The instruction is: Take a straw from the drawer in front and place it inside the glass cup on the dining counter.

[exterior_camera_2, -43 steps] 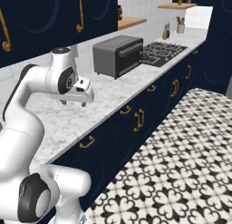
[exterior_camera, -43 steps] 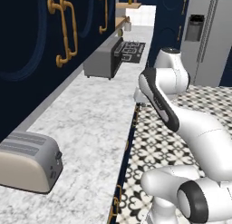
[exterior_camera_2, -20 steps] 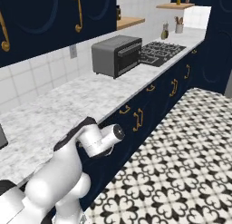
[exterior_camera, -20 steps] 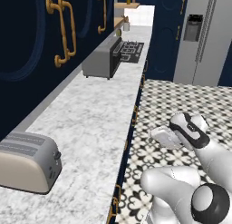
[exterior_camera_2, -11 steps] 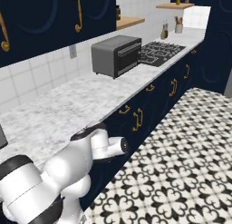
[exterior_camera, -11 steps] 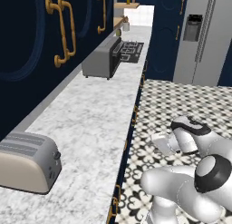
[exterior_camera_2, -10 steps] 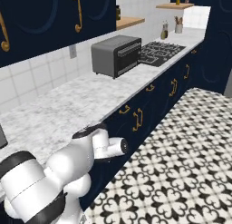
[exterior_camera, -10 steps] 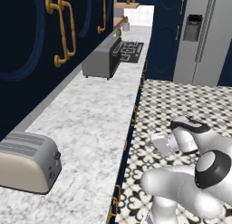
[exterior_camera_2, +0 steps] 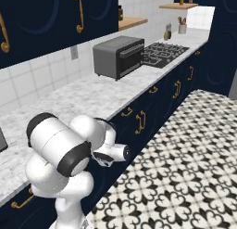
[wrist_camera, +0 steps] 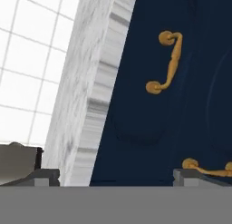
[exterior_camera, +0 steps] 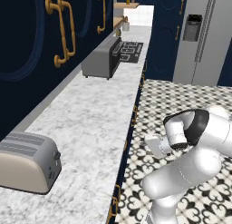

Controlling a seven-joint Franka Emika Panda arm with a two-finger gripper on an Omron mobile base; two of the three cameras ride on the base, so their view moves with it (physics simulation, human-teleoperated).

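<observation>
The arm is folded low in front of the navy cabinets, below the marble worktop (exterior_camera: 95, 128). The gripper (wrist_camera: 115, 175) faces a closed navy drawer (wrist_camera: 181, 105) front with a gold handle (wrist_camera: 166, 62); its fingertips (wrist_camera: 45, 175) stand far apart with nothing between them, so the jaws are wide and hold nothing. A second gold handle (wrist_camera: 210, 168) sits just beside the other fingertip. The worktop edge runs alongside the drawer front, white tiles behind it. On the worktop stand a toaster (exterior_camera: 27, 162) near the base and a toaster oven (exterior_camera_2: 119, 56) further along, beside the stove (exterior_camera_2: 164, 53). A fridge (exterior_camera: 204, 37) stands across the patterned floor (exterior_camera_2: 185, 168).
</observation>
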